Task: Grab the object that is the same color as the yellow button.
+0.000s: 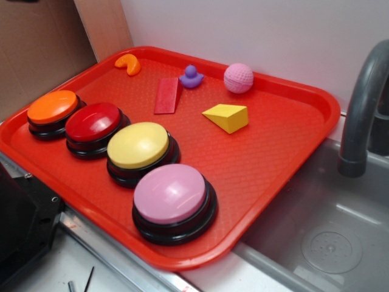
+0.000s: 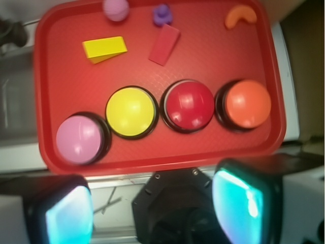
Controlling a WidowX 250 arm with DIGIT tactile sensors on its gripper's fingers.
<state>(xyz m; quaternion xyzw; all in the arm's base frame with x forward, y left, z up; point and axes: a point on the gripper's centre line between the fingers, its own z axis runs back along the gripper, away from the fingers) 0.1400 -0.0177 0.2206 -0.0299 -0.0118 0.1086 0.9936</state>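
A small yellow wedge block [image 1: 227, 117] lies on the red tray [image 1: 285, 158], toward its far side; the wrist view shows the wedge [image 2: 104, 49] at upper left. The yellow button [image 1: 138, 146] [image 2: 131, 112], a large dome on a black base, sits second from the near end in a row of domed buttons. My gripper [image 2: 155, 211] hovers high above the tray's near edge, over the robot base. Its two teal-padded fingers stand wide apart with nothing between them. The exterior view does not show the gripper.
An orange button [image 1: 53, 107], a red button [image 1: 94, 123] and a pink button [image 1: 172, 194] share the row. An orange crescent [image 1: 129, 63], flat red rectangle [image 1: 167, 95], purple duck [image 1: 191, 77] and pink ball [image 1: 238, 78] lie along the far side. A grey faucet [image 1: 364, 103] and sink [image 1: 328, 237] sit to the right.
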